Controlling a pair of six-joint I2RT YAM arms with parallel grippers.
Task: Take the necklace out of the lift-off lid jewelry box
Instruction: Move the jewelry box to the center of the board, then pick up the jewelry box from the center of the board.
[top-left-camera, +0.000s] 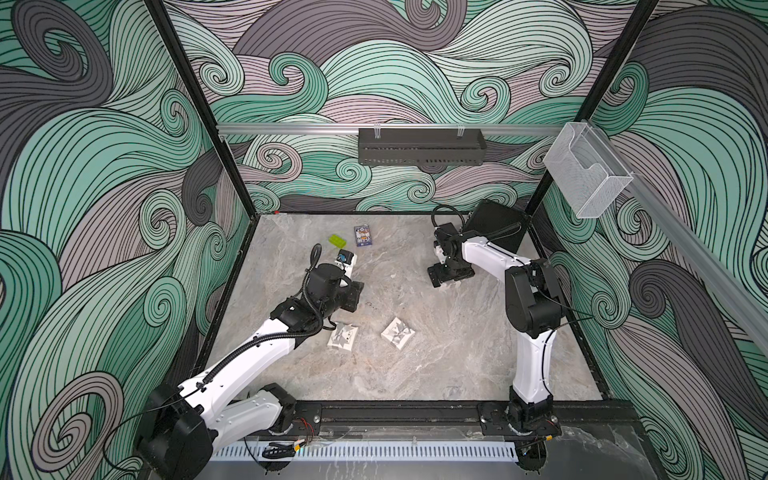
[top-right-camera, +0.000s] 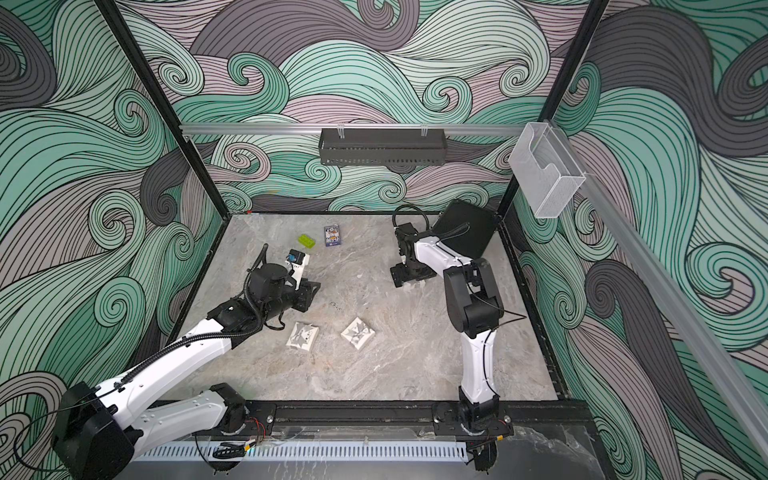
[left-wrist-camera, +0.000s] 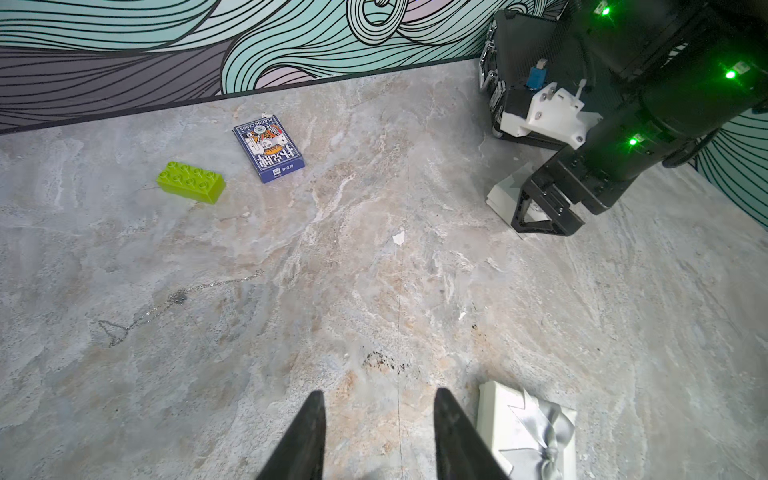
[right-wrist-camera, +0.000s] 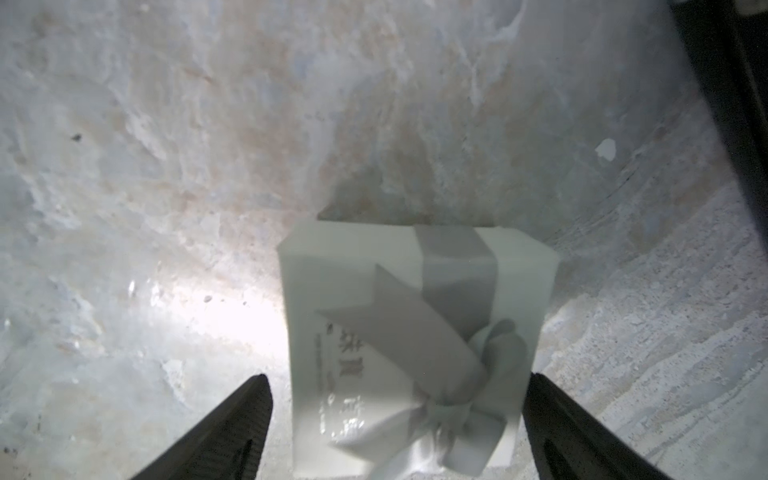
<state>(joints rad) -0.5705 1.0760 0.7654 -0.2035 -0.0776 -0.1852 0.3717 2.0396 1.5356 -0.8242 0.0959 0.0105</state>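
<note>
A thin silver necklace (left-wrist-camera: 178, 297) lies loose on the marble table, apart from every box. My right gripper (right-wrist-camera: 397, 376) hangs low over a white jewelry box (right-wrist-camera: 415, 291) tied with a grey ribbon bow. Its jaws stand open on either side of the box, with a gap at one finger. In both top views this gripper (top-left-camera: 446, 276) is just right of centre. My left gripper (left-wrist-camera: 379, 392) is open with nothing between its fingers, pointing over bare table in a top view (top-left-camera: 355, 295). Two more white ribboned boxes (top-left-camera: 343, 336) (top-left-camera: 397, 332) lie nearer the front.
A green toy brick (top-left-camera: 336, 240) and a blue pack of playing cards (top-left-camera: 362, 237) lie at the far side of the table. A black case (top-left-camera: 494, 226) leans in the far right corner. Patterned walls close in three sides.
</note>
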